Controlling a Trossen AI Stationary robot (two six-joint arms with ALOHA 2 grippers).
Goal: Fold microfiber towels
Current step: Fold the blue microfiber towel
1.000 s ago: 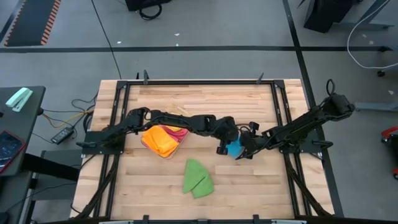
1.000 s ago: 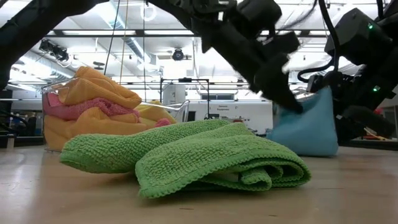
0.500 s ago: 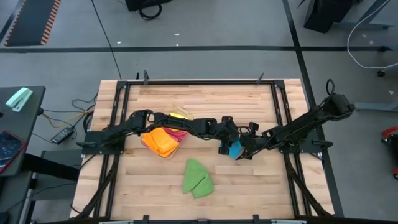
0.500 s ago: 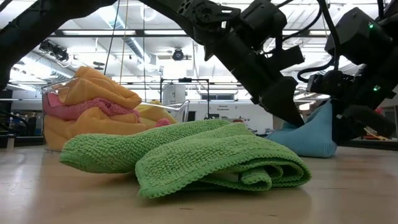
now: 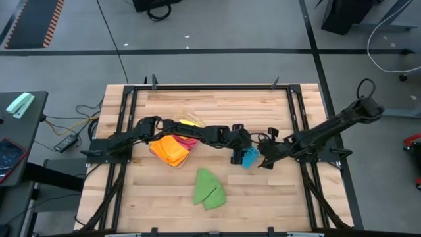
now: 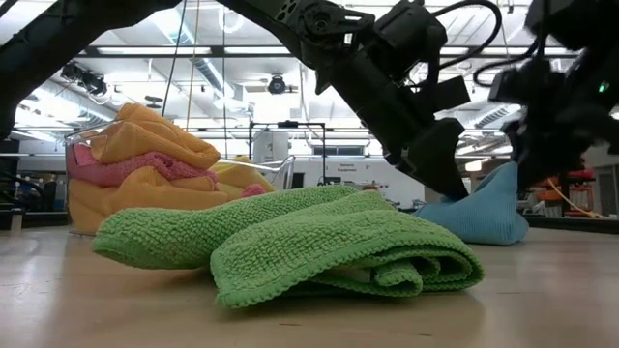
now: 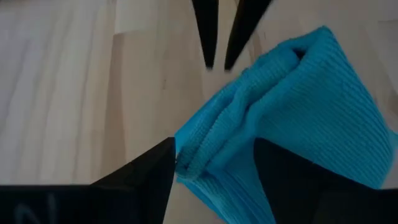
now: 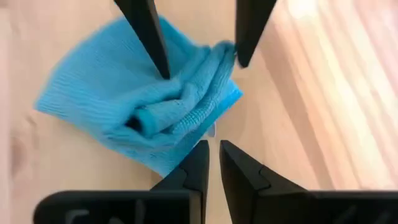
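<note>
Since a second ago our left gripper (image 5: 237,158) lets go, fingers apart, of the blue towel (image 5: 249,157), while our right gripper (image 5: 265,160), fingers together, backs off; next we flatten it.

Clear tub (image 6: 89,135) on wood table (image 5: 217,108).

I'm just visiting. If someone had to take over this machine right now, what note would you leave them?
Left gripper: jaws open, straddling the bunched blue towel mid-table.
Right gripper: jaws shut, empty, right beside the blue towel.
Done: green towel lies folded near the table's front.
Left: the blue towel needs folding; orange, pink and yellow towels wait in the clear tub.
</note>
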